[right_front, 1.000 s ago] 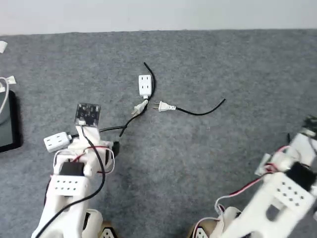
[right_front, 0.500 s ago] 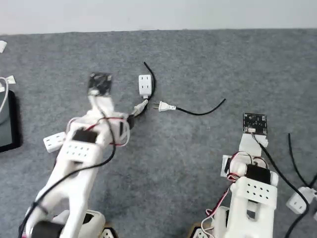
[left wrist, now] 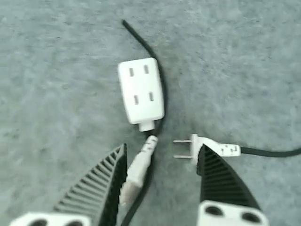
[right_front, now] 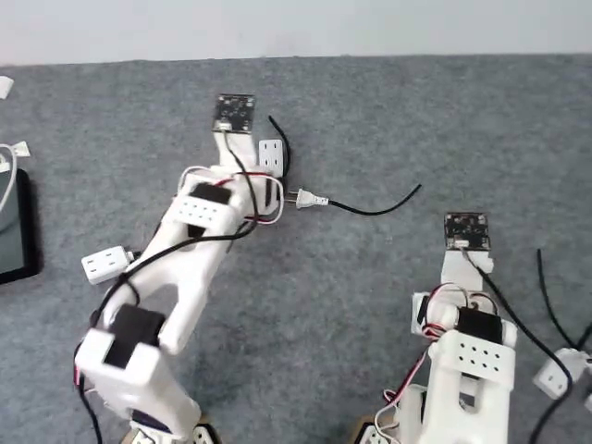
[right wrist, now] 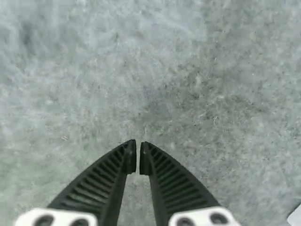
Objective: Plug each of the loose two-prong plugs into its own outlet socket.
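Two-prong plug [left wrist: 211,149] is lying on the grey carpet [right wrist: 141,70] near the white outlet socket [left wrist: 140,92]. We are hovering our left gripper [left wrist: 162,151] above it, partly open and empty; our right gripper [right wrist: 137,159] is pinching nothing.

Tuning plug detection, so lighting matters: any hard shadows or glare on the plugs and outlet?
High view: soft, even light on the mat, no hard shadows. Left wrist view: the outlet socket casts only a faint shadow; no glare on the plug nearest it or the other plug. Right wrist view: no glare around the shut end effector.
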